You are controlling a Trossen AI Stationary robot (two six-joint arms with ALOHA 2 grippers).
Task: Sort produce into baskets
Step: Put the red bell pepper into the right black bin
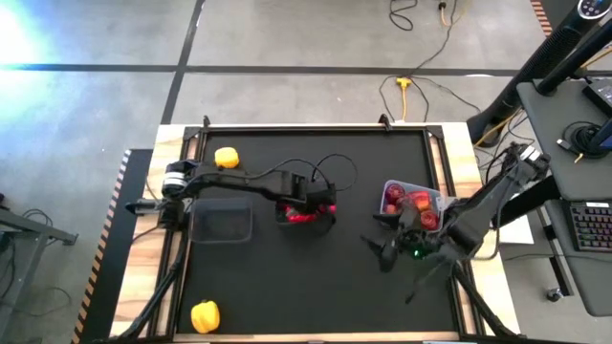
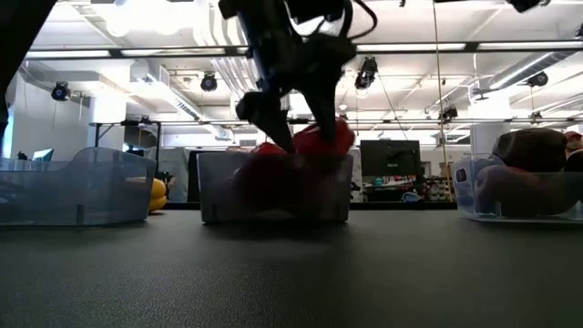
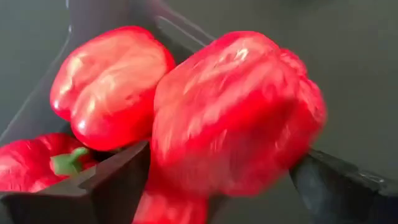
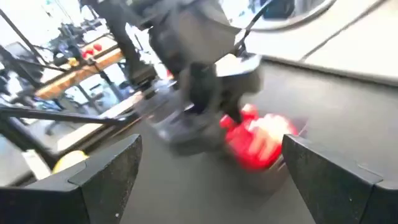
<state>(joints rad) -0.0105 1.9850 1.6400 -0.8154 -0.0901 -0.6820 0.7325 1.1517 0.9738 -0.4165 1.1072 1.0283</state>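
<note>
Left gripper (image 1: 320, 208) over the middle tub (image 2: 274, 187) with a red pepper (image 3: 233, 115).

Its jaws stood apart, the pepper between them above two more red peppers. The right gripper (image 1: 381, 245) was moving with jaws spread, beside the apple tub (image 1: 413, 203).

I see three clear plastic tubs on the black mat. The middle tub (image 1: 304, 214) holds glossy red peppers (image 3: 109, 87), with one more red pepper (image 3: 233, 118) blurred just above them. The right tub (image 1: 409, 205) is filled with dark red fruit (image 1: 396, 197). The left tub (image 1: 221, 222) sits empty. Two yellow peppers lie loose: one (image 1: 227, 158) near the far edge, one (image 1: 205, 315) near the front.
</note>
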